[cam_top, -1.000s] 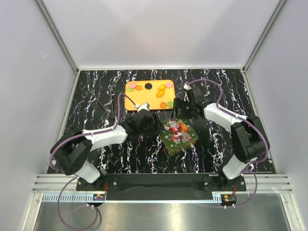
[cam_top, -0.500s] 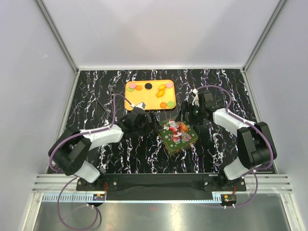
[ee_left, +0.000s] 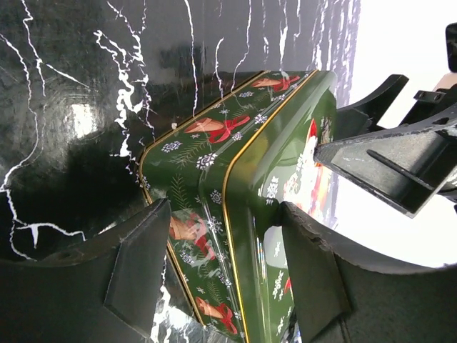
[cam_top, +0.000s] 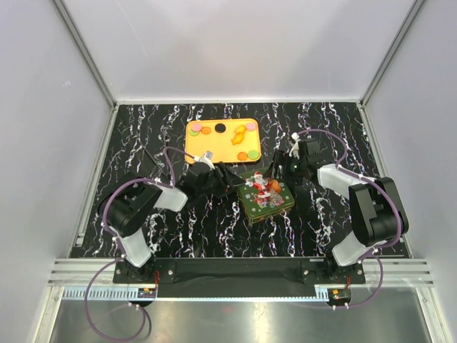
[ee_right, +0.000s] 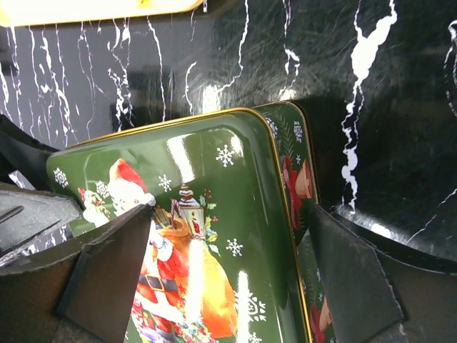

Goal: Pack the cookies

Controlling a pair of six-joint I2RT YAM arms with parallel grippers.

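One green tin [cam_top: 265, 196], left gripper [ee_left: 223, 209] closed on it, right gripper [ee_right: 230, 214] agape astride it.

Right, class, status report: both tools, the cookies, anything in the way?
Left tool closed on tin's left side. Right tool open, astride its right side. Cookies on orange tray. Tin lid on, blocking packing.

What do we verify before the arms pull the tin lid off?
1. Lid seated on tin: ok, closed.
2. Left gripper straddling tin: ok, jaws closed on it.
3. Right gripper straddling the opposite side: ok, jaws open.
4. Fingers touching the lid: cannot tell.
5. Cookies waiting on orange tray: ok.
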